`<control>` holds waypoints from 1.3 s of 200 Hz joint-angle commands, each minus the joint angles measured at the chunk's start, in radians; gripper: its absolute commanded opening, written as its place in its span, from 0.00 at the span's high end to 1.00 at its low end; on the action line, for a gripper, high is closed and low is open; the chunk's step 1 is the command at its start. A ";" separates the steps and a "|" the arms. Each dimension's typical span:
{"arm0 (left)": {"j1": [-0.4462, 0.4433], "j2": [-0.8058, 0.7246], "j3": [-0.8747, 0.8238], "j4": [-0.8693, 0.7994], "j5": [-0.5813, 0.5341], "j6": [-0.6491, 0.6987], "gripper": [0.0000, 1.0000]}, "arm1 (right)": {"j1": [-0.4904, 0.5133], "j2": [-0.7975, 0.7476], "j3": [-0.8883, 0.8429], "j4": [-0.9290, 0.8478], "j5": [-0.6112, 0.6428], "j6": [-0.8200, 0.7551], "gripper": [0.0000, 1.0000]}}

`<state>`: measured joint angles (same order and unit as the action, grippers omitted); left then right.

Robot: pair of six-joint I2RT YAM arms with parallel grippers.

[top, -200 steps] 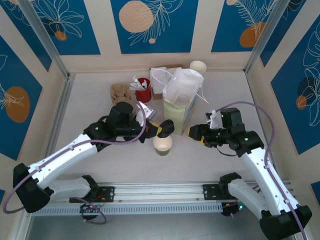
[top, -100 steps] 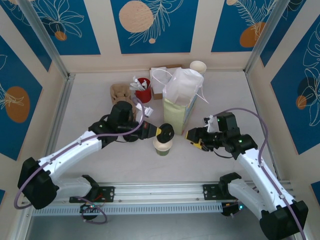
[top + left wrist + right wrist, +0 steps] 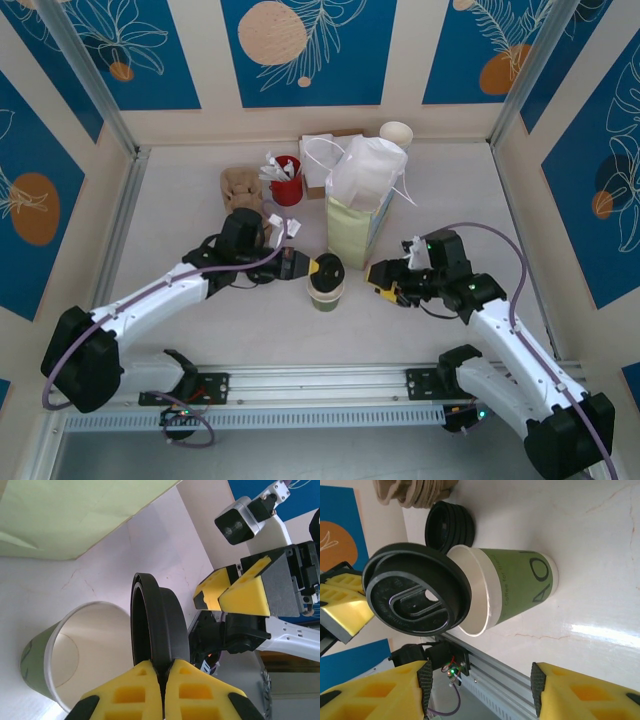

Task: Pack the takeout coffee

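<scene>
The takeout coffee's paper cup stands open-topped at the table's middle, cream with a green lower band. My left gripper is shut on the edge of its round black lid, which hangs tilted just over the cup's mouth. In the left wrist view the lid stands on edge between my fingertips, beside the cup rim. My right gripper is open just right of the cup, jaws wide with nothing between them. From the right wrist, the lid overlaps the cup's rim.
A pale green paper bag with white handles stands right behind the cup. Further back are a red holder with packets, white napkins, brown carriers and stacked cream cups. Spare black lids sit left of the cup.
My left gripper has carried the lid down until it sits over the cup's mouth. My right gripper has slid left, closer to the cup, still open.
</scene>
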<state>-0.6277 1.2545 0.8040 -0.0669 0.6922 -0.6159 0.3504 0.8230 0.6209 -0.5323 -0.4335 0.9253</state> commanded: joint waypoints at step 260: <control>0.062 0.088 -0.039 0.004 0.052 0.018 0.68 | 0.139 0.168 -0.062 0.295 0.040 0.105 0.44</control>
<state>-0.5777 1.3293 0.7525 -0.0452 0.7322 -0.6212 0.4808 0.9752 0.5625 -0.2703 -0.3889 1.0149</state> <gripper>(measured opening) 0.317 0.565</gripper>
